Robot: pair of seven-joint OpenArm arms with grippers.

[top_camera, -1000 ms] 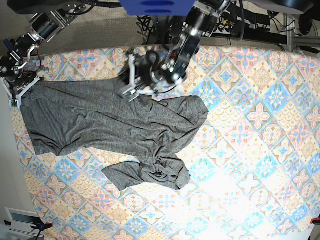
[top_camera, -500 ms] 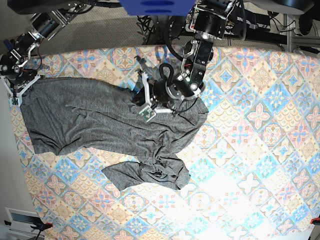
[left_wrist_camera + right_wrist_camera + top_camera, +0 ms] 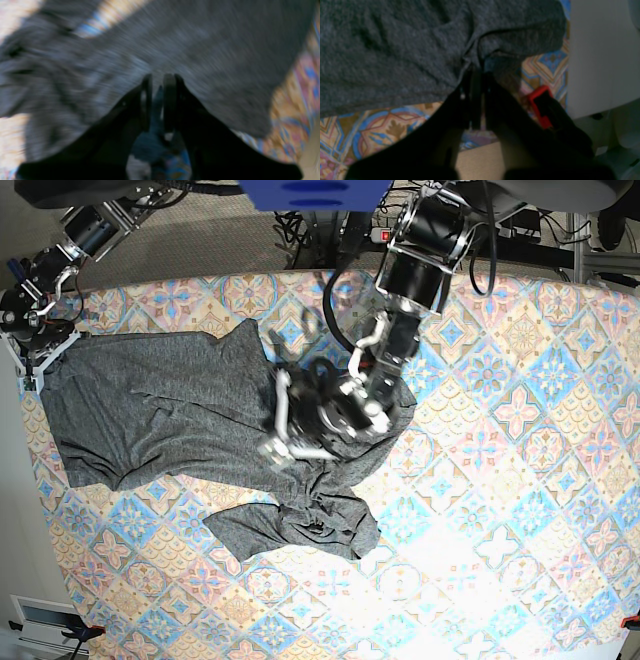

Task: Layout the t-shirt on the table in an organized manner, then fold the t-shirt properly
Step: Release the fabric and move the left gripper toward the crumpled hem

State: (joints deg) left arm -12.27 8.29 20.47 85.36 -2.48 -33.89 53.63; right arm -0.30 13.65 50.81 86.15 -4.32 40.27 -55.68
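The table (image 3: 520, 480) fills most of the base view; its cloth shows blue, pink and cream diamonds and flower medallions. On the left half of the table, as the base view shows it, lies the t-shirt (image 3: 170, 415), dark grey and plain. Its body is spread wide toward the left edge, with some long wrinkles. The lower part is bunched, and one piece (image 3: 290, 530) is twisted and lies apart toward the front, joined to the rest by a narrow knot of cloth. The right half of the table carries nothing but the pattern.

The left gripper (image 3: 285, 442) hangs over the middle of the t-shirt, near the bunched part. In the left wrist view this gripper (image 3: 157, 82) is blurred; its two dark fingers stand close together with a narrow gap between them, above the grey cloth. I cannot tell if any cloth is between them.

The right gripper (image 3: 38, 365) is at the far left corner of the table, at the upper left corner of the t-shirt. In the right wrist view the right gripper (image 3: 476, 72) has its jaws pressed together, and the hem of the t-shirt (image 3: 395, 50) runs into them, so it pinches the edge of the cloth. Just beside this gripper, a small red and black clamp (image 3: 541, 105) sits at the table edge.
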